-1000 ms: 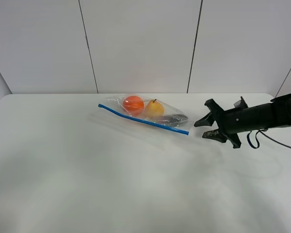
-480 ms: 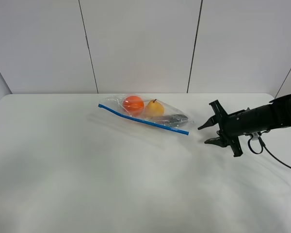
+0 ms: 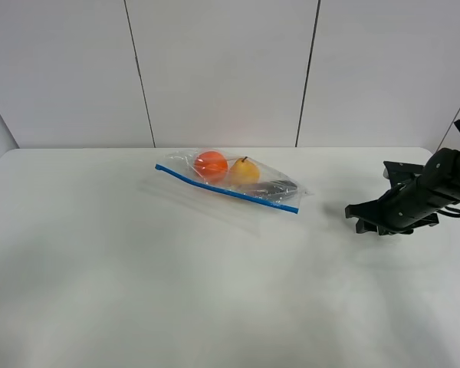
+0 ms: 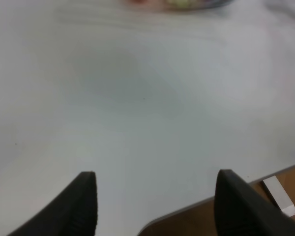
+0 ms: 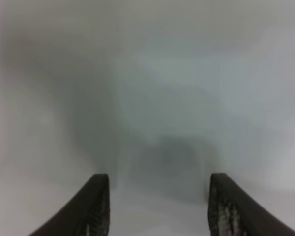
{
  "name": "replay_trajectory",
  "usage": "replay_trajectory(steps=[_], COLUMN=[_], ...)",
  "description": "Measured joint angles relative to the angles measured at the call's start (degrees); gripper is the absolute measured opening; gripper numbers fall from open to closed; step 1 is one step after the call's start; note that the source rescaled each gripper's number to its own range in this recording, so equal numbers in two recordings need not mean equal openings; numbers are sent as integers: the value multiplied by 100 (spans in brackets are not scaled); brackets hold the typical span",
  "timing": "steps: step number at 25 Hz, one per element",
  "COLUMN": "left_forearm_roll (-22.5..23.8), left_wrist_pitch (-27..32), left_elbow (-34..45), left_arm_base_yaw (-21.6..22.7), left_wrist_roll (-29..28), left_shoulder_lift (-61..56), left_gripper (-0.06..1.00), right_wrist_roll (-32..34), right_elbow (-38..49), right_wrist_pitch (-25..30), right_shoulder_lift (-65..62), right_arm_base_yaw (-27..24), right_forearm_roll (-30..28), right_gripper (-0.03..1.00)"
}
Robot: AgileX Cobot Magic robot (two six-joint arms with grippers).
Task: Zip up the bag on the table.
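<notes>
Table [image 3: 138, 291]: white, broad. Bag [image 3: 238, 178] lies at its far middle, blue zipper strip [image 3: 226, 188] along the near edge, orange, yellow and dark fruit inside; unmoved.

Right gripper [image 3: 362, 218]: pulled back from the bag, which now sits well apart off its tip; fingers spread, empty, low over the tabletop.

Left gripper [image 4: 155, 196]: fingers spread, empty; bag far ahead, blurred.
</notes>
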Motion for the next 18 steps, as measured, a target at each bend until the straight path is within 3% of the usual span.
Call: replay_trajectory(steps=[10,18], left_forearm_roll=[0,0], left_wrist_pitch=[0,0], left_elbow=[0,0], left_arm_base_yaw=[0,0], left_wrist_roll=[-5,-5], left_shoulder_lift=[0,0], left_gripper=[80,80], right_wrist_roll=[-56,-801], right_elbow=[0,0], right_wrist_pitch=[-255,-249], right_shoulder_lift=[-882,-2155], right_arm_base_yaw=[0,0], right_forearm_roll=[-228,-275], right_gripper=[68,68])
